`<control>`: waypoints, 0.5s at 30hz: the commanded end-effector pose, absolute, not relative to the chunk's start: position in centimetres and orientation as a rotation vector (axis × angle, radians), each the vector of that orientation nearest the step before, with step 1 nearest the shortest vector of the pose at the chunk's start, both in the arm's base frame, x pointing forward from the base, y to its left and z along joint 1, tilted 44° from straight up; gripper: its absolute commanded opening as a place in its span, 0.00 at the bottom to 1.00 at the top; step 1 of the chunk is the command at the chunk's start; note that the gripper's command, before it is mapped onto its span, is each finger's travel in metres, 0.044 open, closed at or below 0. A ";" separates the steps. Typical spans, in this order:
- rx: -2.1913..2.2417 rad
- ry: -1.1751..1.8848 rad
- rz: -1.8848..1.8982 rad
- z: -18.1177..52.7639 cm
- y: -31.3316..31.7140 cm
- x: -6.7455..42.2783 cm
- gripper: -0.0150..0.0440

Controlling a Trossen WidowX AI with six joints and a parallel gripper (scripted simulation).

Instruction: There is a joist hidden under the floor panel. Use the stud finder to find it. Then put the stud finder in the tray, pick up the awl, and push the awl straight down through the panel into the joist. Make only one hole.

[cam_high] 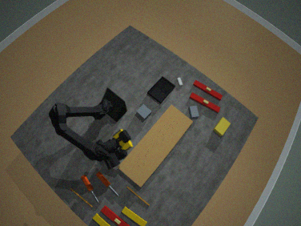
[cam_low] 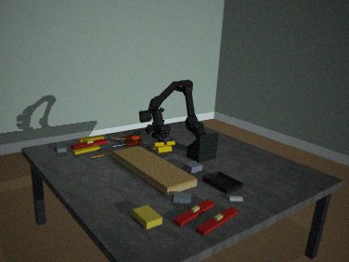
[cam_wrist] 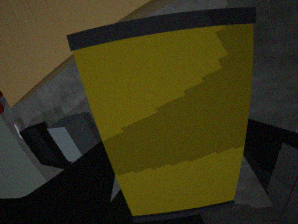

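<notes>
My gripper (cam_high: 121, 143) (cam_low: 161, 137) is shut on the yellow stud finder (cam_high: 122, 142) (cam_low: 164, 147) (cam_wrist: 169, 116). It holds the finder low over the grey table, just off the left long edge of the tan floor panel (cam_high: 160, 140) (cam_low: 148, 168) (cam_wrist: 47, 3). The stud finder fills the wrist view, and the fingers are hidden there. The black tray (cam_high: 161, 89) (cam_low: 223, 182) lies beyond the panel's far end. Two orange-handled pointed tools (cam_high: 86, 183) (cam_high: 103, 179) lie near the panel's near end; I cannot tell which is the awl.
The arm's black base box (cam_high: 114, 105) (cam_low: 202, 148) stands left of the panel. Grey blocks (cam_high: 143, 111) (cam_high: 194, 111), two red levels (cam_high: 207, 90) (cam_high: 204, 102) and a yellow block (cam_high: 222, 126) (cam_low: 147, 216) lie around the far end. Yellow and red bars (cam_high: 116, 216) lie near the front edge.
</notes>
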State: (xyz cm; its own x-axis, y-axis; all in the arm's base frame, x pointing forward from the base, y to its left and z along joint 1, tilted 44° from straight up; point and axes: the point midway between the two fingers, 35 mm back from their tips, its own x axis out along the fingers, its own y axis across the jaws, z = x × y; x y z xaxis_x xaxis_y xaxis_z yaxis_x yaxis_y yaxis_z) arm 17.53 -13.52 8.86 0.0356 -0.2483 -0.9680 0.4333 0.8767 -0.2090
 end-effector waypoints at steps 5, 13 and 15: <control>0.177 1.428 -0.488 9.0 -13.5 17.7 0.25; 0.204 1.432 -0.447 8.9 -13.6 17.6 0.25; 0.212 1.432 -0.436 8.9 -13.6 17.6 0.25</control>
State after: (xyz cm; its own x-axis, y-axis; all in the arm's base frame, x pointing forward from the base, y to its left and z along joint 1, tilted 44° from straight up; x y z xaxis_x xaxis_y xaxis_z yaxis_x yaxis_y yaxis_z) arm 17.51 -13.74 8.91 0.0692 -0.1884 -0.9797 0.4213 0.8957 -0.1425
